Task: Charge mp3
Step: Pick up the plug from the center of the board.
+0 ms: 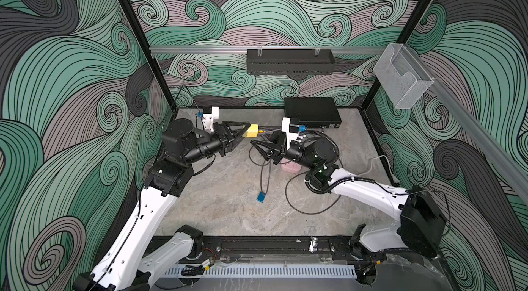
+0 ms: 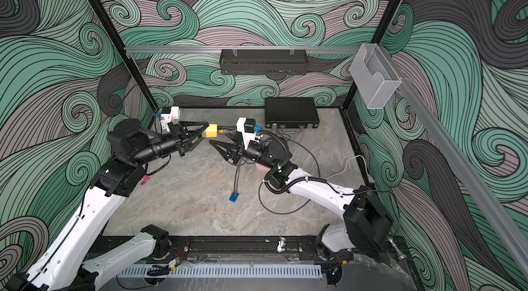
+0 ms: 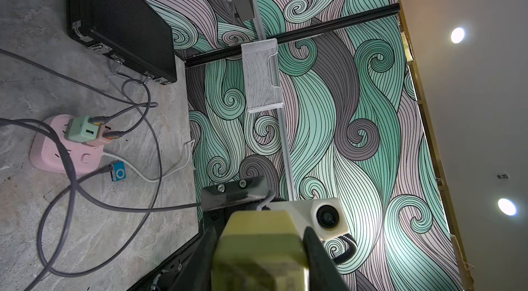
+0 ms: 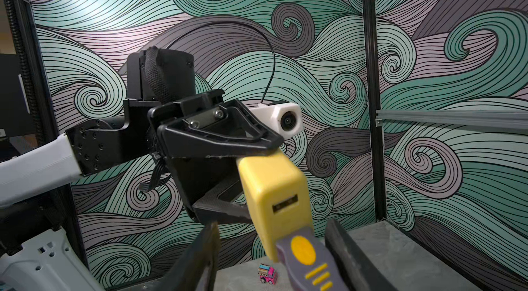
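Gripping yellow charger block [image 1: 252, 130], left tool [image 1: 246, 131] pinches it above tabletop [image 1: 228, 218]. At block's end sits grey plug [image 4: 303, 249]. Spread wide, right tool [image 4: 273, 225] straddles plug, gaps both sides. Lying on tabletop at 6 o'clock from both tools: blue mp3 [image 1: 261, 197], cable attached.

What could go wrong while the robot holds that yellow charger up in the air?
The grey plug might sit crooked in the yellow charger, since the right end effector is open around it. Also, the looped grey cables could snag and tug the blue mp3 player off its spot.
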Motion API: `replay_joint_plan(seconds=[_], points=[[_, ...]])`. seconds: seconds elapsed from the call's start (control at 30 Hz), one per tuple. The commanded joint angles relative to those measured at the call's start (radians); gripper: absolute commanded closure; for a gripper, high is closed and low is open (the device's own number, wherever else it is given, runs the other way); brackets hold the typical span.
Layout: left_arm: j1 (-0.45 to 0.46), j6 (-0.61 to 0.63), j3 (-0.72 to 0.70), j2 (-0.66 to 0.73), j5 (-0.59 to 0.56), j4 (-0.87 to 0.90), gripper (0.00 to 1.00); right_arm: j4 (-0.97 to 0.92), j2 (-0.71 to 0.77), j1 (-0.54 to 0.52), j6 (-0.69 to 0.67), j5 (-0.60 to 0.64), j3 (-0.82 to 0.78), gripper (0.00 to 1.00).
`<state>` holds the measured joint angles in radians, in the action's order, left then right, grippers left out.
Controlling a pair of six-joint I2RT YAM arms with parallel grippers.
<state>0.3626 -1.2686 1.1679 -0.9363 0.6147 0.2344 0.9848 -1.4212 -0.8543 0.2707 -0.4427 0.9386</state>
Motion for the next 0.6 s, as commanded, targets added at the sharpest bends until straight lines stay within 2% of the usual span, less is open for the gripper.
replay_joint_plan(seconds=[0.0,0.2,0.33,0.57], points=[[0.007,0.001,-0.017,-0.004,0.026,-0.019,0.7,0.065,-0.005,-0.005,0.013,-0.036,0.044,0.42],[0.019,0.021,-0.001,-0.029,0.074,-0.01,0.7,0.141,-0.026,0.0,0.057,0.018,0.035,0.5],[0.027,0.023,0.002,-0.036,0.071,-0.012,0.7,0.115,-0.03,0.002,0.055,-0.002,0.047,0.67],[0.026,0.039,0.005,-0.047,0.058,-0.004,0.7,0.054,0.011,0.005,0.025,-0.02,0.036,0.91]])
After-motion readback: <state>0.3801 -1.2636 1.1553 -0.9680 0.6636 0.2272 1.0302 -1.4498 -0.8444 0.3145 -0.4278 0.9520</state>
